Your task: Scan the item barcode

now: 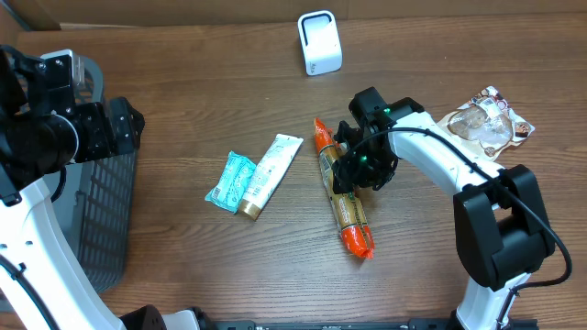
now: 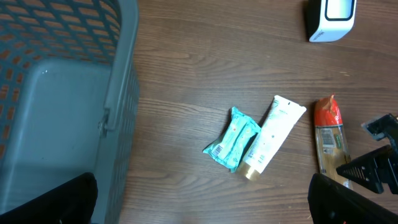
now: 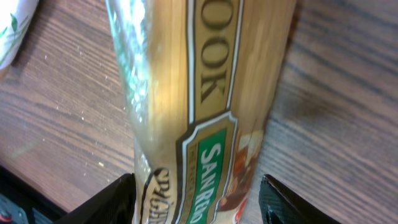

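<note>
At mid-table, the spaghetti packet is noted flat, straddled by the right gripper, jaws apparently parted, left gripper spread empty, scanner well apart, scan judged undone.

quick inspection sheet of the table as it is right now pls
surface: wooden table, bare wood, no spills seen
job's things: white scanner upright at the far edge; spaghetti pack lying flat mid-table
clutter: white tube touching teal packet; crumpled food bag by the right arm; grey basket by the left arm
claws: left claw open, holding nothing, beside the basket's rim; right claw open, astride the spaghetti pack
cables: black cable running along the right arm
surroundings: nothing seen
</note>
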Available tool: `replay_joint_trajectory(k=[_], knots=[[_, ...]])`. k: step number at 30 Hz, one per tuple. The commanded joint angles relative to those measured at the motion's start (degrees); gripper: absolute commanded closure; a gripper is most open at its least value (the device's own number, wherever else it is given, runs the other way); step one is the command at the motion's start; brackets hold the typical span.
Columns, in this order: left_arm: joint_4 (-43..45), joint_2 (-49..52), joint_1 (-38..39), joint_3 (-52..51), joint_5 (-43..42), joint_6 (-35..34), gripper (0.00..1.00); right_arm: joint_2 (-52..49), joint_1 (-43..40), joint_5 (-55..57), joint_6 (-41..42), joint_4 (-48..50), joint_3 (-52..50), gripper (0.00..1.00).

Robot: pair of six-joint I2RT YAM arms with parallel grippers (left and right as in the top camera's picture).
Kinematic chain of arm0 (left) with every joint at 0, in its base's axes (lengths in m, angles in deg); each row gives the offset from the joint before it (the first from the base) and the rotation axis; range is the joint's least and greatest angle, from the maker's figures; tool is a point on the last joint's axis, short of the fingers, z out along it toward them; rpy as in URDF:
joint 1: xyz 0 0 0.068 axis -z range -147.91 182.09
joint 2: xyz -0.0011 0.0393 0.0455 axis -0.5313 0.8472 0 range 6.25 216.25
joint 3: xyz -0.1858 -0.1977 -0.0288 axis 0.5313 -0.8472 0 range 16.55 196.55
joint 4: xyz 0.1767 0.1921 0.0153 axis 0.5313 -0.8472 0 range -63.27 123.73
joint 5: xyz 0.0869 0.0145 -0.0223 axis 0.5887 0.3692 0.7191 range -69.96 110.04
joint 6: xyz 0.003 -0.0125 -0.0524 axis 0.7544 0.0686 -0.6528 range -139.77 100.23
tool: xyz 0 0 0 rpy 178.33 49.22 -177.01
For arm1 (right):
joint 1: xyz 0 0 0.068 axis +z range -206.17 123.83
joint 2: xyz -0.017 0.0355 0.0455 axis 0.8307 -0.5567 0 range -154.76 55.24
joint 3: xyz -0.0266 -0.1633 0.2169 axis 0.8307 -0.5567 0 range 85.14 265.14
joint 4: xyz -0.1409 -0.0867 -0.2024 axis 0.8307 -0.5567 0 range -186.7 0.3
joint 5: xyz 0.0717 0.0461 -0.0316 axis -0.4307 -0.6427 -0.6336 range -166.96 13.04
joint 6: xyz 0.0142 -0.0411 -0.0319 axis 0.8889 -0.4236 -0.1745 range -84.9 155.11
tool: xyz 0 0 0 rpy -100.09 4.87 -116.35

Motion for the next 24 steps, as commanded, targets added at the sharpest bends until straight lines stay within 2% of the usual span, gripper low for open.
replay_joint_trajectory(k=[1, 6, 13, 24], knots=[[0.00, 0.20, 0.04, 0.13, -0.61, 1.51, 0.01, 0.55, 1.03, -1.18, -0.52, -1.07, 0.76, 0.36], [0.24, 0.42, 0.04, 0.13, -0.24, 1.51, 0.00, 0.55, 5.55, 3.50, 3.30, -2.54, 0.76, 0.35], [0.22, 0.42, 0.02, 0.13, -0.24, 1.51, 0.01, 0.55, 12.39, 22.03, 16.28, -1.60, 0.74, 0.30], [0.24, 0.50, 0.02, 0.13, -0.22, 1.51, 0.01, 0.55, 12.81, 21.40, 16.87, 1.84, -3.02, 0.31]])
